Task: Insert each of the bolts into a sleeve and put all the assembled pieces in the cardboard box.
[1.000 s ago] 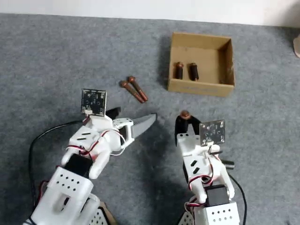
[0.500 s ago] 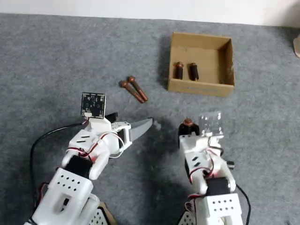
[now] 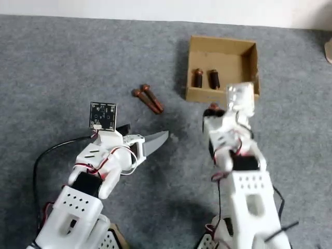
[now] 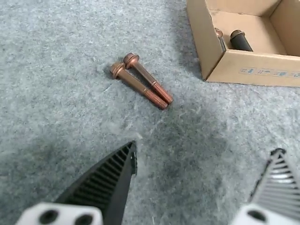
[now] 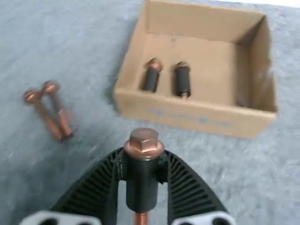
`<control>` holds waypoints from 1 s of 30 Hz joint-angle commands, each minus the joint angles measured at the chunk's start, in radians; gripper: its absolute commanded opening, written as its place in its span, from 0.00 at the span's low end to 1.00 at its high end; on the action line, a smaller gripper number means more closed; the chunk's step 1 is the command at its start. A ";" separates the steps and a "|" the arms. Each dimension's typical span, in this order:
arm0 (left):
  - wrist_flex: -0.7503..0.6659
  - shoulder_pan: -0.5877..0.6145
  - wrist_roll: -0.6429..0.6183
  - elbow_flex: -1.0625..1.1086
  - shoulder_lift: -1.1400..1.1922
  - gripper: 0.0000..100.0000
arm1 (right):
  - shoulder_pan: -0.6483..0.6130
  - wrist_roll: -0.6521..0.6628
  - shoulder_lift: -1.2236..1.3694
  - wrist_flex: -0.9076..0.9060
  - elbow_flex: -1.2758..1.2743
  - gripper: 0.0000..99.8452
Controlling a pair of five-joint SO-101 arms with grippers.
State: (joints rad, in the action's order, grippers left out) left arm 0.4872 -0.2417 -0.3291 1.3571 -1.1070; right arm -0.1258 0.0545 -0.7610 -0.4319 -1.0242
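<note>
Print (image 5: 187, 120) on cardboard box (image 5: 255, 61): blue, illegible | right gripper (image 5: 141, 161) grips bolt (image 5: 143, 142)

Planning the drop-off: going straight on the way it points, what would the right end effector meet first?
Likely the near wall of the cardboard box, though depth is unclear and it might pass above it.

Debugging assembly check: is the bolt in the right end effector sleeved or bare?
Sleeved. The bolt head sits atop a black sleeve clamped in the right end effector; its threaded tip pokes out below.
</note>
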 commanded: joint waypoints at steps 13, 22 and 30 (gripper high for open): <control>-0.241 0.008 0.002 0.122 -0.007 0.40 | 0.142 0.109 0.615 0.042 0.687 0.00; -0.241 0.008 0.002 0.125 -0.007 0.40 | 0.165 0.109 0.931 0.042 1.046 0.00; -0.241 0.008 0.003 0.125 -0.007 0.40 | 0.162 0.103 1.224 0.042 1.267 0.00</control>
State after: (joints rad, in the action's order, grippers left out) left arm 0.2662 -0.2417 -0.3291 1.4845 -1.1070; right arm 0.0276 0.1496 0.4266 -0.4181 0.1204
